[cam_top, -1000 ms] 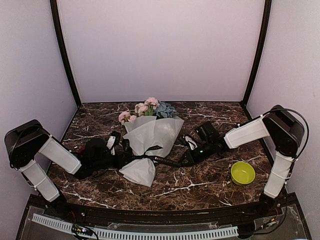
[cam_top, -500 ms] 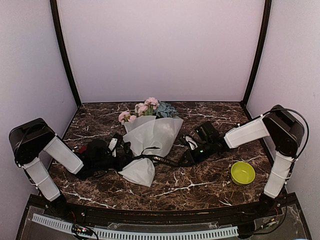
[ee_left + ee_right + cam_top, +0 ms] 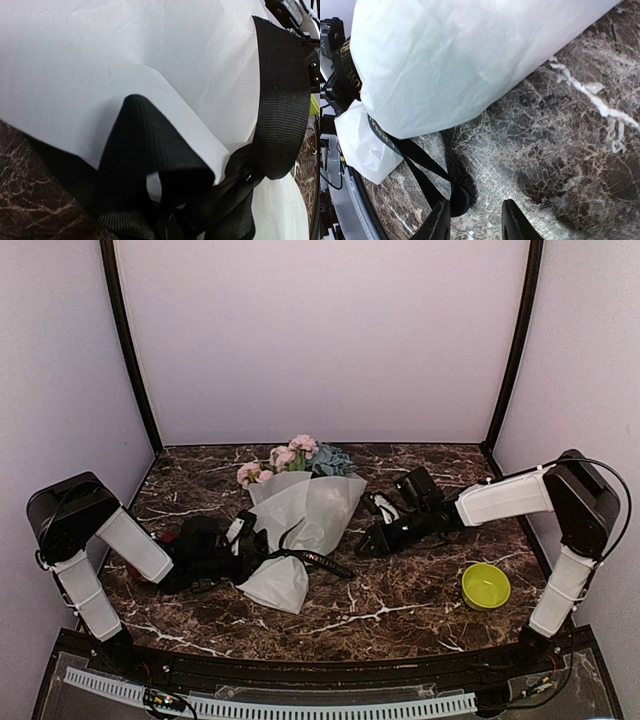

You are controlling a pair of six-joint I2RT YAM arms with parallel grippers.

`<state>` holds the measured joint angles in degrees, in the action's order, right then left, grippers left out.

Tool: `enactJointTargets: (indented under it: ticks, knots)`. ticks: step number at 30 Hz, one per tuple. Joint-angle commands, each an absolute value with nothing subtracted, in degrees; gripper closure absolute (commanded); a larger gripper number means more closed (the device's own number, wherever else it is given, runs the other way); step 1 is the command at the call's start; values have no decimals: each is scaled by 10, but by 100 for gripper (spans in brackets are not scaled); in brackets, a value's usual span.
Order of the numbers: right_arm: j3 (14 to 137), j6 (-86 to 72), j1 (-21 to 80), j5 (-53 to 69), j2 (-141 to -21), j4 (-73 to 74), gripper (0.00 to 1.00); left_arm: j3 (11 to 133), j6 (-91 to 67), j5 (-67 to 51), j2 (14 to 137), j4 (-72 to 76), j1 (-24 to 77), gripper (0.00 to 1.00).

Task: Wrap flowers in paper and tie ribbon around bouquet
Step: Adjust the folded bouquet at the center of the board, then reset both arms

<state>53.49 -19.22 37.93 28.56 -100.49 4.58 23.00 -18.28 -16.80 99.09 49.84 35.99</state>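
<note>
The bouquet lies in the middle of the marble table, with pink, white and blue-grey flowers (image 3: 292, 454) sticking out of the far end of a cone of frosted white paper (image 3: 305, 512). The black ribbon (image 3: 303, 558) is knotted round the cone's narrow part. My left gripper (image 3: 248, 540) is pressed against the cone's left side. Its fingers are hidden in the left wrist view behind a folded loop of ribbon (image 3: 150, 150) that rises from them over the paper (image 3: 100, 65). My right gripper (image 3: 476, 225) is open just right of the cone (image 3: 460, 65), and the ribbon's loose end (image 3: 456, 197) lies by its left finger.
A yellow-green bowl (image 3: 486, 586) sits at the right front of the table, beside the right arm. Purple walls close in the back and both sides. The table's front edge carries the arm bases.
My right gripper has opened and let go of the ribbon end, rising slightly. The left arm has shifted a little toward the cone, still shut.
</note>
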Motion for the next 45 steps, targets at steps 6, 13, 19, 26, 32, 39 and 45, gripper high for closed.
enactJointTargets:
  ticks: [6,13,19,26,32,39,45]
  knots:
    - [619,-241,376,172,-1059,38,65,309,-106,-220,1016,413,397,93]
    - [665,-265,361,119,-1055,36,63,413,-49,-249,1036,306,442,90]
    - [576,-262,307,78,-959,29,60,345,-87,-196,963,336,441,60]
    - [503,-260,241,26,-835,18,53,230,-152,-83,808,347,437,35]
    - [437,-256,164,-46,-712,-18,22,211,-165,1,651,266,398,16]
    - [353,-247,79,-93,-604,-71,0,336,-143,101,658,84,308,13]
    - [312,-248,45,-115,-583,-105,0,403,-147,108,684,46,222,13]
